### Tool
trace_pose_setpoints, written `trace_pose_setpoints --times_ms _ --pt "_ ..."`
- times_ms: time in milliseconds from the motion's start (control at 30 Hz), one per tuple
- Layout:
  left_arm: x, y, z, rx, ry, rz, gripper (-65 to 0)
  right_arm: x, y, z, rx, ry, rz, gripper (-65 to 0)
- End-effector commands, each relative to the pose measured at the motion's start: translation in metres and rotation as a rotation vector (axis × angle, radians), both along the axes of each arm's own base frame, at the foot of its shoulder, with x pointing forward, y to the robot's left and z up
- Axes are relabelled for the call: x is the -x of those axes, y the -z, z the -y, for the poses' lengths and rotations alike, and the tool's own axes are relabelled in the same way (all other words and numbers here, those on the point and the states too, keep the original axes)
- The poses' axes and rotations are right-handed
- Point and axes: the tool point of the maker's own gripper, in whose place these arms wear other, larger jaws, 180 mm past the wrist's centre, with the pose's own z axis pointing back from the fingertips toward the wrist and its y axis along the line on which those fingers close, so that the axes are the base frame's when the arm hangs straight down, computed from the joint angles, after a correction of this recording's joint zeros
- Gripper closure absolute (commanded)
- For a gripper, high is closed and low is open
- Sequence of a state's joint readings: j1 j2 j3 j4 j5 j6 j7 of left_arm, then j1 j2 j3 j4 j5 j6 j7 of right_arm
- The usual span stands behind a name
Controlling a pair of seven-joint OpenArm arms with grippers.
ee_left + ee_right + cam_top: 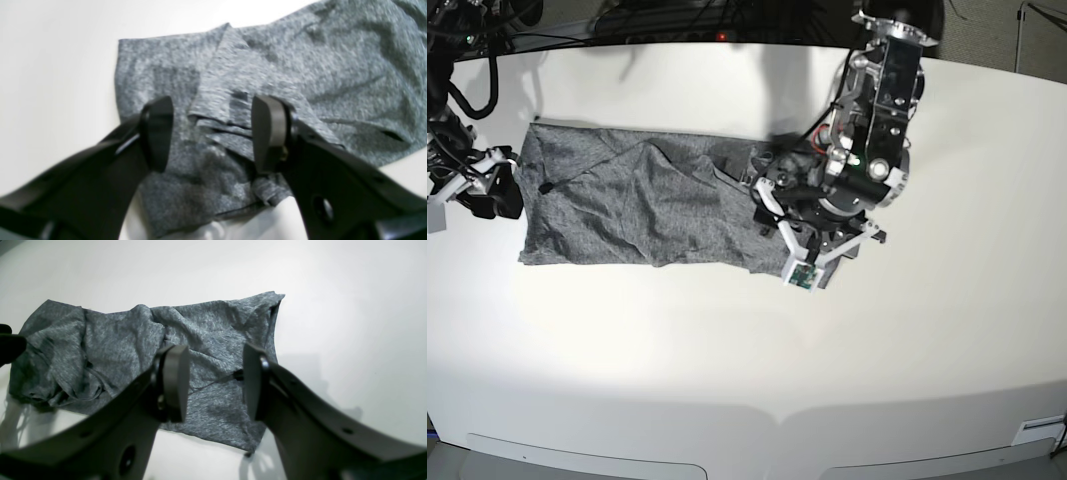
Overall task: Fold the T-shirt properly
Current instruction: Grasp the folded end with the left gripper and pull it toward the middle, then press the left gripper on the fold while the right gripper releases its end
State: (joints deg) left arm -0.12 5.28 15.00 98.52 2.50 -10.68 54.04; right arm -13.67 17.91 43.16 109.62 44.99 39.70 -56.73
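Left gripper (213, 133): jaws apart, empty, over shirt (637, 205) at 3 o'clock.
Right gripper (215, 383): jaws apart, empty, shirt's 9 o'clock.

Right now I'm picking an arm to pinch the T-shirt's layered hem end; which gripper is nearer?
Left gripper, open directly above that end of the T-shirt; the right gripper hovers at the opposite end.
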Motion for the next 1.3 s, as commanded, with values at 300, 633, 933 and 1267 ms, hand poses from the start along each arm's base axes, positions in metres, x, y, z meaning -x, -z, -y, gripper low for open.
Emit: trace_pose_setpoints --times_ms 300,633,933,1267 --pt "-0.004 0.011 0.006 0.009 0.005 -0.018 -30.4 -0.006 -0.017 -0.001 0.004 -0.019 0.059 -27.0" --pt "0.002 0.019 0.006 0.009 0.007 -0.043 -24.0 -0.006 -0.017 -0.001 0.005 -0.019 0.059 -27.0" --pt "-0.003 0.017 0.007 0.018 0.005 -0.022 0.0 -0.006 -0.017 -0.002 -0.001 -0.021 0.063 -27.0" --pt "0.004 -0.008 0.059 0.278 0.049 -0.059 0.0 -0.006 -0.018 -0.002 -0.002 -0.021 0.066 -27.0"
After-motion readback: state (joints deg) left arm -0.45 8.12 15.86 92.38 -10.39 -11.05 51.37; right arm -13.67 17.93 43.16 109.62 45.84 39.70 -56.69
